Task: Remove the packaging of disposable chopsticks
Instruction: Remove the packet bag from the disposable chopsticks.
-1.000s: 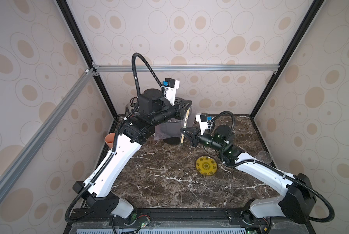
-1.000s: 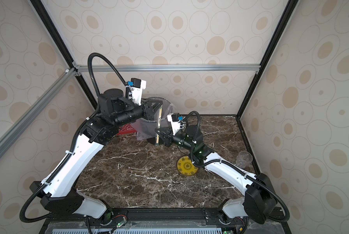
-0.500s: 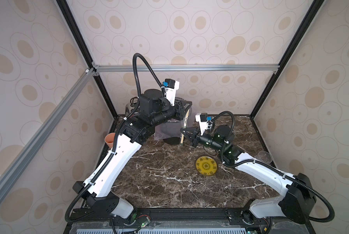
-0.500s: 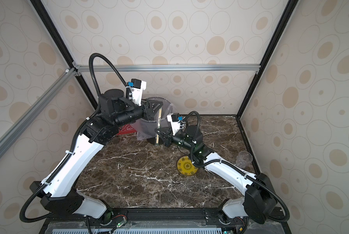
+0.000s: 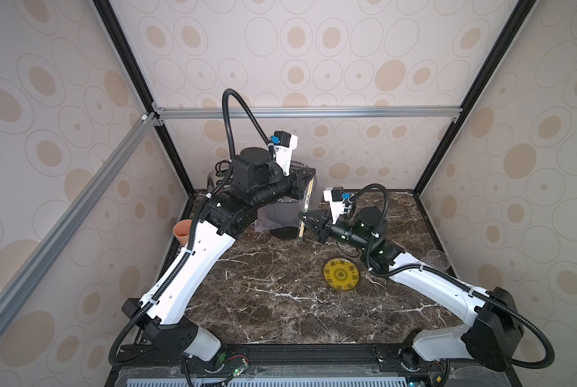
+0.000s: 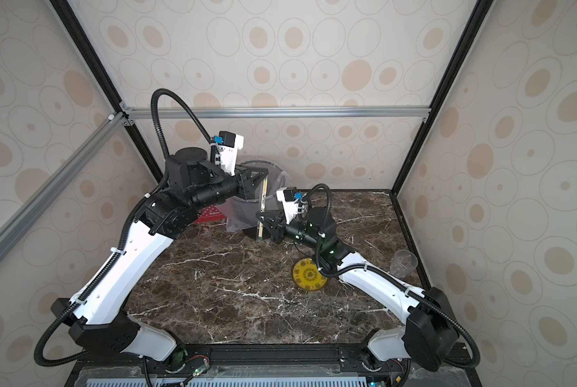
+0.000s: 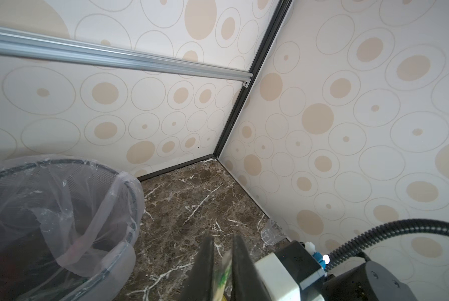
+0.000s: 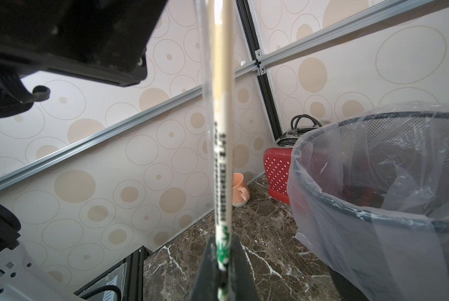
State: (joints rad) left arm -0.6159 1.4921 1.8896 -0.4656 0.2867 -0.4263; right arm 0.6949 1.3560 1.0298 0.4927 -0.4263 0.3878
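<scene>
Far tabletop edge: right gripper pinches chopsticks low; left gripper clamps packaging top, apparently, ready to strip.

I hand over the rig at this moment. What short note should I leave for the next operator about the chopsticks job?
Left end effector: shut on the upper end of the packaging.
Right end effector: shut on the lower end, with the disposable chopsticks inside.
Position: the wrapped pair is held nearly upright in the air, beside the lined bin.
Done: pair lifted and gripped at both ends.
Left: pull the sleeve off; it is not yet off the sticks.
</scene>
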